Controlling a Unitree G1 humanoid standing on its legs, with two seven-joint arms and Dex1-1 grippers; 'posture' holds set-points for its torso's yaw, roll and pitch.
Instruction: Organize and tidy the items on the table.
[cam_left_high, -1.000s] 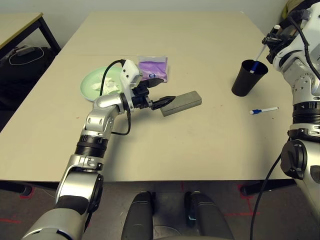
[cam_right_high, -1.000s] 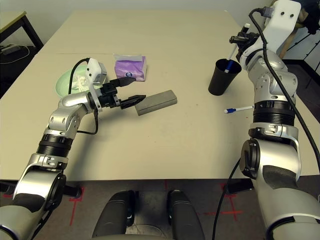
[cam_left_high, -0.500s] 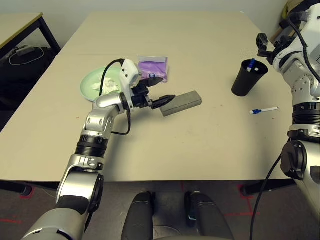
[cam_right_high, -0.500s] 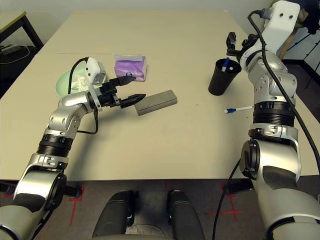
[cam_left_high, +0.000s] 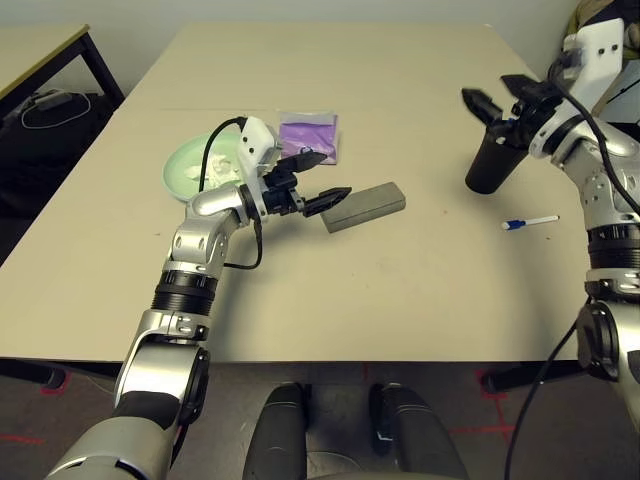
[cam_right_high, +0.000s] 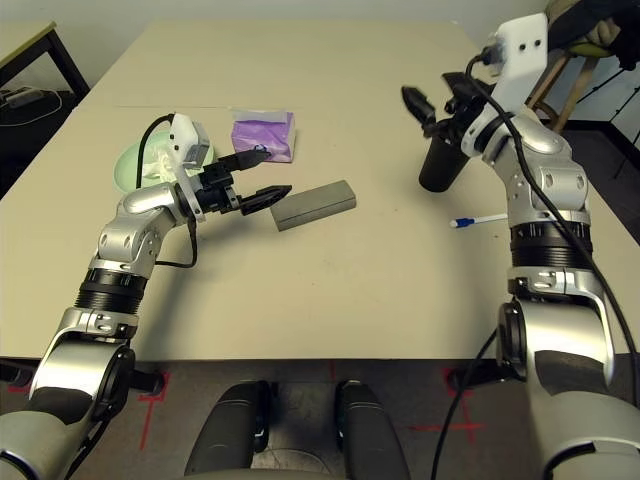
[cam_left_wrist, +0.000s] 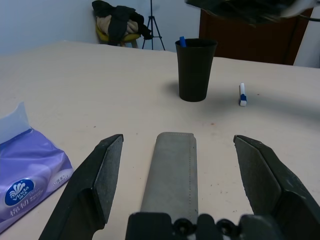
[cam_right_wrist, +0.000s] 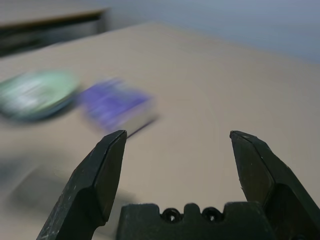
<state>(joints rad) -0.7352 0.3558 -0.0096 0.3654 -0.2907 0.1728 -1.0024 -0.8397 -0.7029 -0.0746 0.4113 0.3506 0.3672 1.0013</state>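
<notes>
My left gripper (cam_left_high: 327, 176) hovers open just left of the grey glasses case (cam_left_high: 365, 205), whose near end lies between the open fingers (cam_left_wrist: 102, 175) in the left wrist view. The purple tissue pack (cam_left_high: 310, 135) lies behind the case. Left of it, a green plate (cam_left_high: 183, 172) holds crumpled white tissue (cam_left_high: 215, 165). At the right, my right gripper (cam_left_high: 500, 95) hangs open above the black cup (cam_left_high: 490, 168). One blue-white pen's tip (cam_left_wrist: 182, 41) pokes out of the cup and another pen (cam_left_high: 528, 222) lies beside it. The sunglasses and blue plate are out of view.
The beige table (cam_left_high: 400, 290) has bare room across its front and middle. A smaller black-legged table (cam_left_high: 40, 45) stands at the far left with cables on the floor by it. In the left wrist view, a chair with clothes (cam_left_wrist: 117, 22) stands beyond the table.
The right gripper held a pen over the cup, let it drop in, then opened and swung left and forward. The left arm has not moved.
</notes>
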